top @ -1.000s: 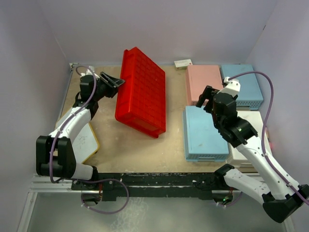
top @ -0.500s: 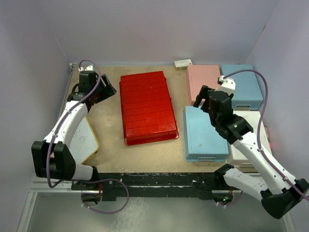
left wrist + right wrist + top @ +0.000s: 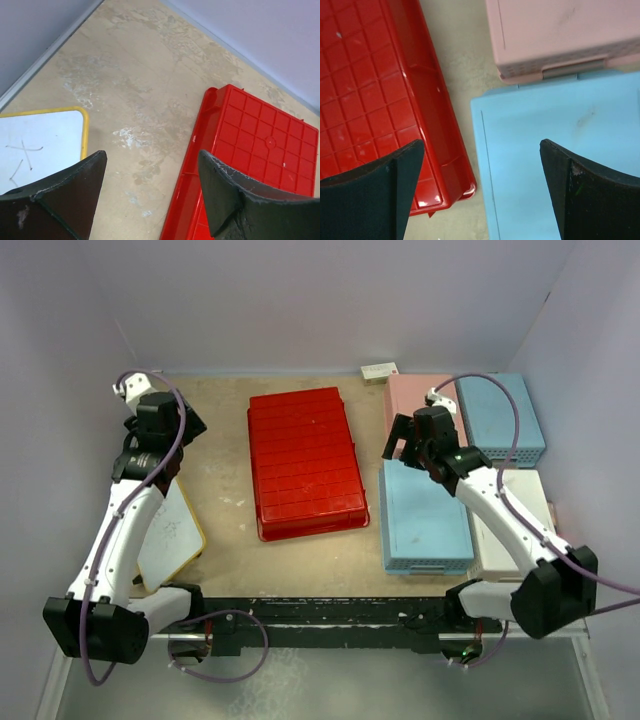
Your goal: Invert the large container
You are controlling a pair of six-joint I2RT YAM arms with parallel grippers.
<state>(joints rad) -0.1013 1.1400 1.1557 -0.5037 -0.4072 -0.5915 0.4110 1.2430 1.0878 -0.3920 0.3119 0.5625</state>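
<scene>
large container (image 3: 305,462): red plastic, glossy, sheen along rim, ribbed grid face, few pale specks.
worktop (image 3: 220,455): tan, matt, looks like worn board, rough patches, whitish scuffs.
pink basket (image 3: 555,30) + light-blue basket (image 3: 535,150): plastic, smooth, matt-ish, faint scratches.
whiteboard (image 3: 40,145): smooth white face, pen marks, yellow edging.
left gripper (image 3: 150,160) and right gripper (image 3: 481,147) jaws: black, matt, chewed-up edges, pale wear marks.

red tray (image 3: 305,462) dropped flat, L pincer (image 3: 151,162) withdrawn
</scene>
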